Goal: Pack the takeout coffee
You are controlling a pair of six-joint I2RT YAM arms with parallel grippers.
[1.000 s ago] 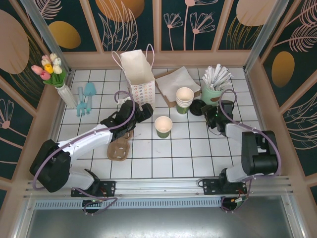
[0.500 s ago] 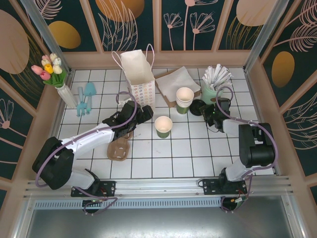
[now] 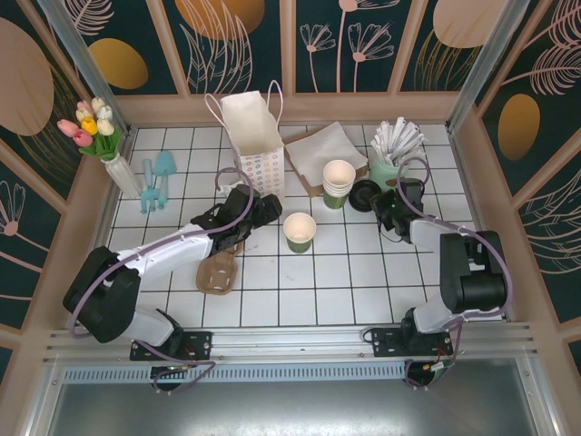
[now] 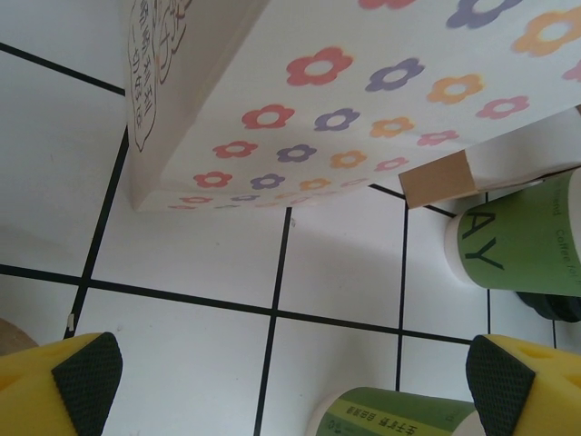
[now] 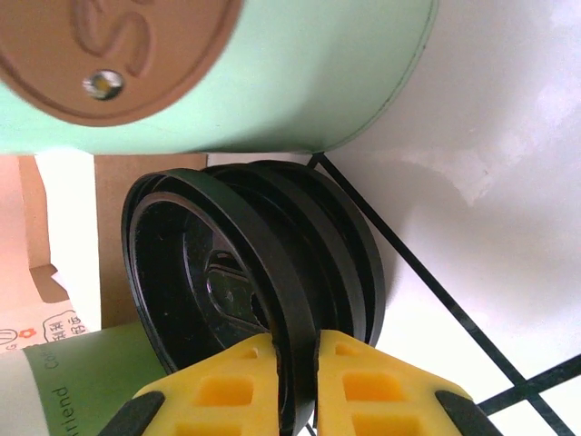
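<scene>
1. Left wrist view, writing: the paper bag (image 4: 381,100) is printed with rows of small flowers. Its side panel at upper left carries lines of dark script too small to read. At the right edge, the lowest cup of the cup stack (image 4: 517,241) bears the large letters "AY", with smaller print that appears to read "Coffee".
2. Right wrist view, writing: the mint green holder (image 5: 300,82) has a round brown patch on its side embossed with an "S". A green cup wall at lower left shows the fragment "riend".
3. Takeout coffee cup (image 3: 300,232): it stands upright on the white-tiled bench (image 3: 300,300) at centre frame, mouth uncovered, below the bag.
4. Black lid (image 5: 182,263): it is held on edge between the cup stack and the holder, with further black rims nested behind it.
5. Left arm: it stretches diagonally from lower left toward the bag's base. The left gripper (image 4: 292,377) is spread wide with nothing between its fingers.
6. Right arm: the forearm runs up the right side. The right gripper (image 5: 295,350) pinches the lid's rim between its yellow fingers.
</scene>
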